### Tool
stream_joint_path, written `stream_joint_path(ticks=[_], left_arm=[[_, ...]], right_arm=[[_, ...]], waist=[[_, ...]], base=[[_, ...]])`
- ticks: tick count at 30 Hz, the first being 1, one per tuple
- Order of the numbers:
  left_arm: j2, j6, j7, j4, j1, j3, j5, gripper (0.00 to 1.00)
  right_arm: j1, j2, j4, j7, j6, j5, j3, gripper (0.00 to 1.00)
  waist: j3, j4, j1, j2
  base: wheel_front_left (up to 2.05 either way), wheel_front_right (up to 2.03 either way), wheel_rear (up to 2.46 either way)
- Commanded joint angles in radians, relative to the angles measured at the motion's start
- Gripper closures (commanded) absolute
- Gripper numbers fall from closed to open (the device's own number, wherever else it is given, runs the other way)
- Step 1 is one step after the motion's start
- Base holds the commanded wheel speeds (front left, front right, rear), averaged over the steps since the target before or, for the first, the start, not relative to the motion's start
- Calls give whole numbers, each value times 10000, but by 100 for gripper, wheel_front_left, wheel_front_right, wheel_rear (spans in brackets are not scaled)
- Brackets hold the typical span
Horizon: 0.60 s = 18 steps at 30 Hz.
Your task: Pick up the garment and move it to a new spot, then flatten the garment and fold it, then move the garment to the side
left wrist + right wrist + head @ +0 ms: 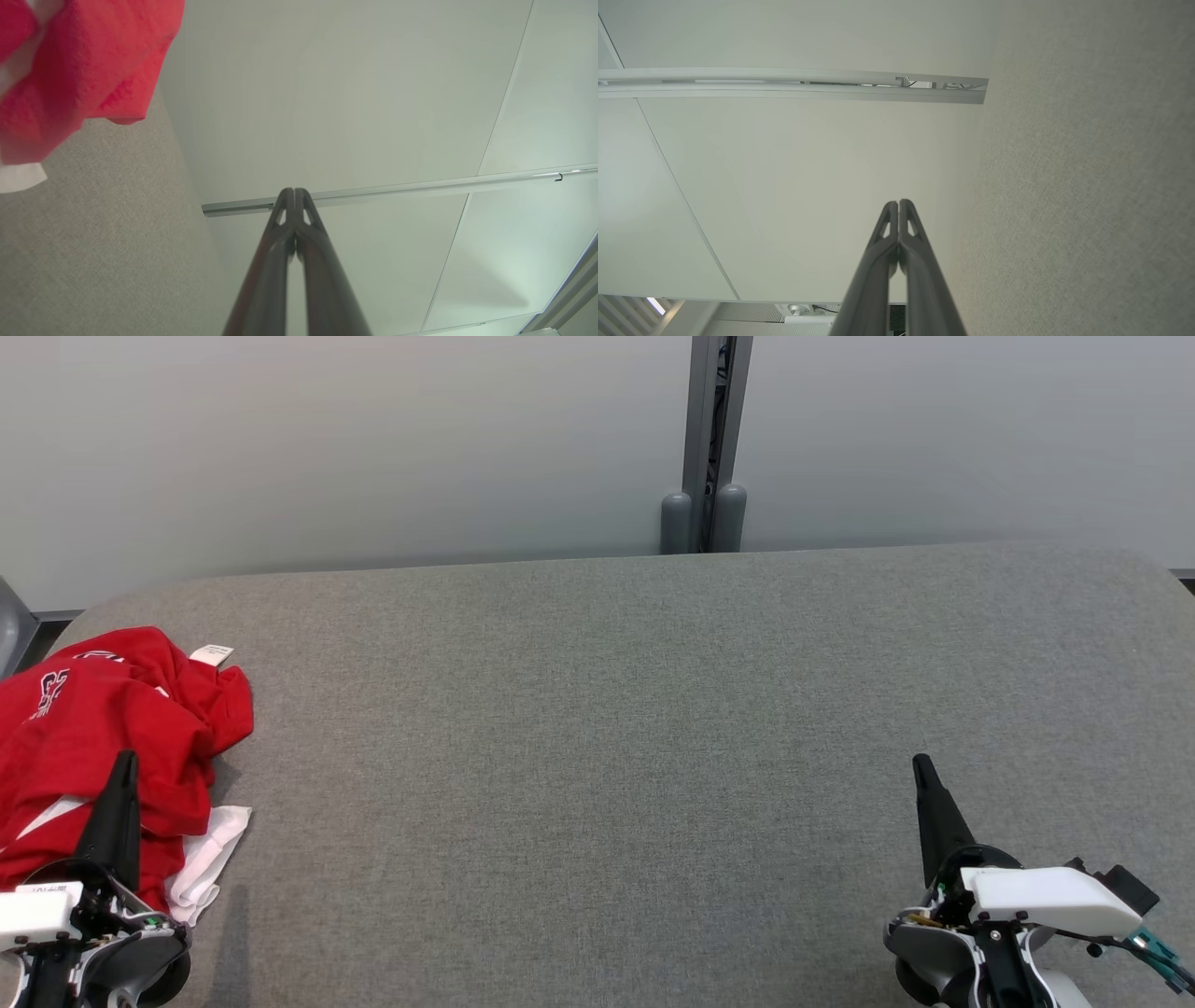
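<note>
A crumpled red garment (112,728) with white trim and a white tag lies bunched at the far left of the grey table (607,756). In the left wrist view the garment (70,70) fills the upper left corner. My left gripper (124,761) stands at the lower left, shut and empty, its fingers rising in front of the garment's near edge. In its own wrist view the left gripper (294,190) points at the pale wall with both fingers pressed together. My right gripper (922,763) is at the lower right over bare table, shut on nothing, and the right gripper (898,202) also shows closed fingers.
A pale wall with a grey vertical post (714,439) runs behind the table's far edge. The table's rounded corners sit at the far left and far right. A wide stretch of grey felt lies between the two grippers.
</note>
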Motion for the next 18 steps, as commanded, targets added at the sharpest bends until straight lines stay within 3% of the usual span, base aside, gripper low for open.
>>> stream_joint_path(ticks=[1, 15, 16, 18], left_arm=[[40, -51, -17, -14, -51, -7, -45, 100], [40, -51, -18, -14, -51, -7, -45, 100], [-12, 2, -4, 24, 11, 4, 2, 0], [-131, 8, -12, 175, 133, 0, 0, 0]], right_arm=[[-60, -91, 9, 22, 11, 22, 7, 100], [-60, -92, 9, 22, 11, 22, 7, 100], [16, 7, 16, 0, 0, -1, 3, 0], [158, 51, 161, 0, -11, -2, 8, 0]], waist=[[0, 0, 0, 0], [0, 0, 0, 0], [0, 0, 0, 0], [0, 0, 0, 0]], base=[[0, 0, 0], [0, 0, 0], [0, 0, 0], [0, 0, 0]])
